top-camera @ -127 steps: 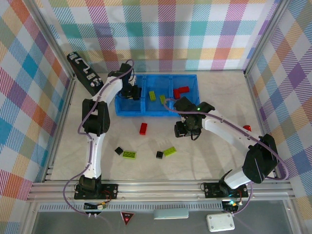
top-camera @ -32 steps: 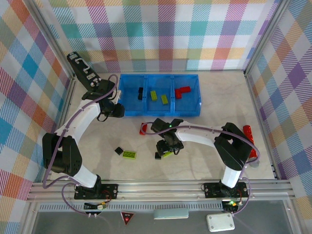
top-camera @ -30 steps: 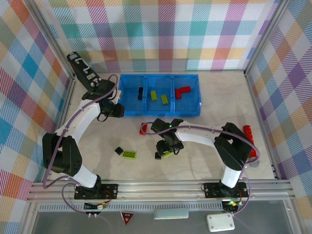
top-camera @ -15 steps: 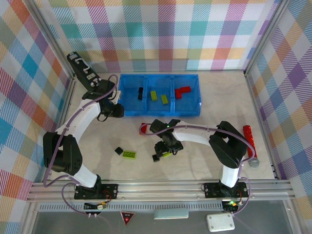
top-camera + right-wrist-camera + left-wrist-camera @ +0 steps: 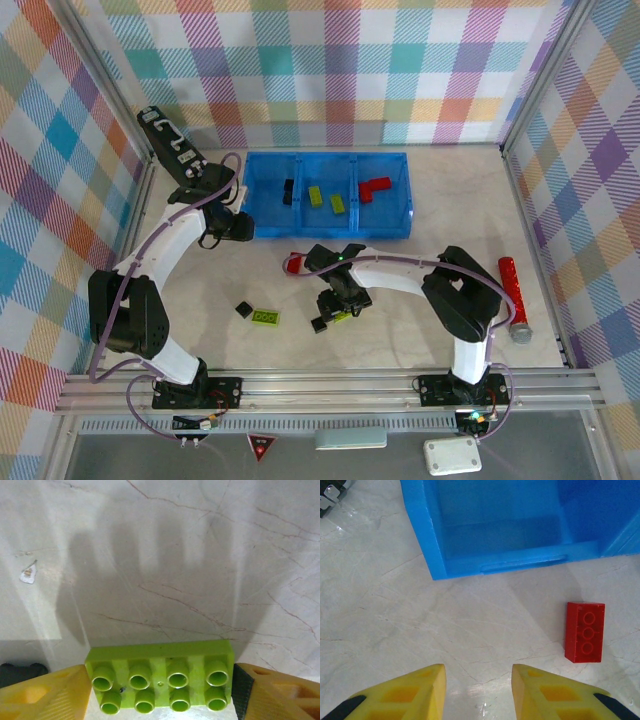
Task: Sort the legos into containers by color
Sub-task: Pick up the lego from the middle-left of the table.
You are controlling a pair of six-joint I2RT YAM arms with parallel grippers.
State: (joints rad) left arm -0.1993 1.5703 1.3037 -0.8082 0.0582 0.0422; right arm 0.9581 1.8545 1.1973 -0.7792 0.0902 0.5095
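Right gripper (image 5: 160,667): a finger at each short end of a lime green lego (image 5: 159,680), which lies studs-up on the table (image 5: 165,555). They seem to touch it, though I cannot tell if it is clamped.
Left gripper (image 5: 478,669): fingers a little apart, nothing between them (just off the blue bin (image 5: 427,545), at its corner).
Red lego (image 5: 585,631): flat on the table, near the bin's front wall.

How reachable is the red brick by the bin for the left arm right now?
Probably reachable, yes. The red brick lies flat on bare table just ahead of the left tool, nothing between; the right arm beside it might crowd the approach.
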